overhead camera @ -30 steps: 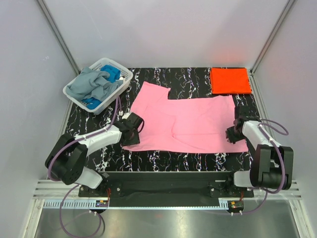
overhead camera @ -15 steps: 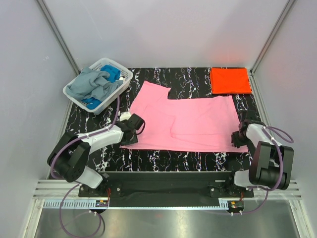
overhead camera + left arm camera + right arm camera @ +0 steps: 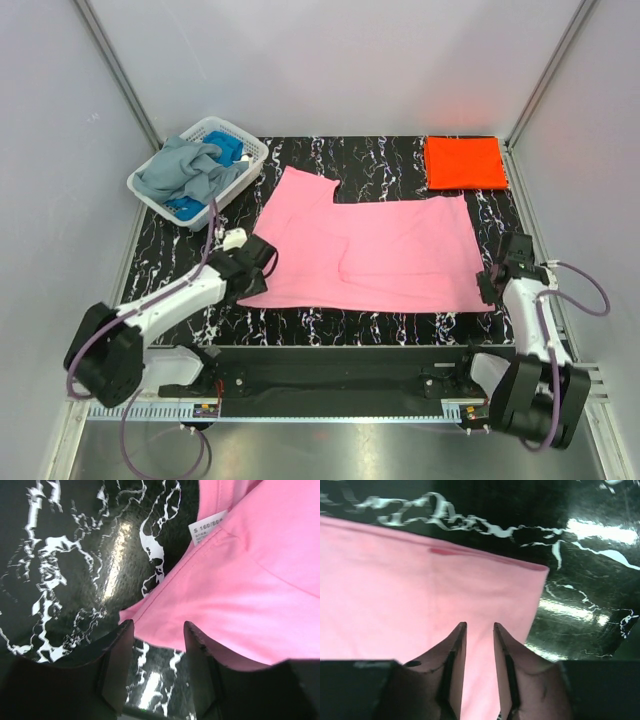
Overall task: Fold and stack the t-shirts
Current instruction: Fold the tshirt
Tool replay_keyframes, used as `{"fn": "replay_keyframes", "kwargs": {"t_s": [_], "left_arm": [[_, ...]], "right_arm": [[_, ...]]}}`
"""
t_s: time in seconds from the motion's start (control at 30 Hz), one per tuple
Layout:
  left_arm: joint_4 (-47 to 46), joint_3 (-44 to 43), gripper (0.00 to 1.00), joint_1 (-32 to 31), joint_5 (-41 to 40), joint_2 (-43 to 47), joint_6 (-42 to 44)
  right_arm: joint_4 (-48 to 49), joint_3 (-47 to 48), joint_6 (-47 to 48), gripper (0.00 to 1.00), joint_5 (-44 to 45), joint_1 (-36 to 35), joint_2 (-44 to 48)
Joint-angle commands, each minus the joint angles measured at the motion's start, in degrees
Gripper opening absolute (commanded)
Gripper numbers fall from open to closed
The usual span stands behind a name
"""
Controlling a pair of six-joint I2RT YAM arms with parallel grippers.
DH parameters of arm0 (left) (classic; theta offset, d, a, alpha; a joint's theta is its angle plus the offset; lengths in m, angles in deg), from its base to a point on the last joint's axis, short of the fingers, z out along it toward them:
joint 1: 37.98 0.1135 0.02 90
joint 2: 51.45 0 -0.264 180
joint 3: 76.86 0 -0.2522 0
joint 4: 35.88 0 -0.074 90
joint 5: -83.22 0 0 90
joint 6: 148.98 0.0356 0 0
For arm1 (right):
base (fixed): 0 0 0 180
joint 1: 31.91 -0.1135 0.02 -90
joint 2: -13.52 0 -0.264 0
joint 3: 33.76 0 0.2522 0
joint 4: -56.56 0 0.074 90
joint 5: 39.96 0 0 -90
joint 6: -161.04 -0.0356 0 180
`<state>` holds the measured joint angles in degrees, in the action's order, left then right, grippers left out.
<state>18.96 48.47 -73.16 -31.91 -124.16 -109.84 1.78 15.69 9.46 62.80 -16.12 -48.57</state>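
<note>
Evidently only one was done: the orange-red shirt [image 3: 464, 162] lay folded square at the far right corner of the table [image 3: 390, 148]. The pink shirt [image 3: 385, 250] lay spread flat mid-table, partly folded, with its near side folded over lengthwise. The grey-blue shirt [image 3: 185, 170] and blue shirt [image 3: 229, 150] sat crumpled in the basket [image 3: 246, 144]. The left gripper [image 3: 157, 630] stood parted around the pink hem. The right gripper [image 3: 479, 627] hung narrowly parted over its near right corner, pinching nothing.
</note>
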Motion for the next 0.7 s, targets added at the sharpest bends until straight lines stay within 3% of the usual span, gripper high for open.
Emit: {"fn": "replay_keyframes", "kwargs": {"t_s": [0.0, 0.07, 0.17, 0.23, 0.37, 0.47, 0.67], "left_arm": [[2.9, -4.3, 0.53, 0.4, -0.7, 5.6, 0.8], [2.1, -8.9, 0.64, 0.5, 0.2, 6.5, 5.5], [-2.3, -16.0, 0.64, 2.5, 5.1, 5.7, 15.8], [-6.0, -19.5, 0.66, 6.0, 10.6, 4.1, 20.2], [-8.5, -33.5, 0.67, 13.5, 21.2, -6.8, 29.1], [-8.7, -44.0, 0.66, 16.8, 27.7, -16.0, 34.3], [-6.7, -61.5, 0.64, 17.4, 25.9, -32.6, 40.3]], "right_arm": [[-2.1, 3.2, 2.9, 0.36, -0.6, 0.3, 7.3], [1.4, 4.8, 6.2, 0.40, -4.2, 0.3, 9.1], [14.0, 7.6, 18.8, 0.43, -16.6, 0.3, 8.1], [16.8, 11.8, 25.9, 0.44, -25.1, 0.3, 5.2], [16.2, 21.5, 32.4, 0.49, -31.7, 0.3, -8.8], [19.2, 29.1, 37.3, 0.52, -42.4, -0.1, -17.4], [21.6, 41.5, 38.9, 0.57, -38.4, -11.7, -30.7]]}}
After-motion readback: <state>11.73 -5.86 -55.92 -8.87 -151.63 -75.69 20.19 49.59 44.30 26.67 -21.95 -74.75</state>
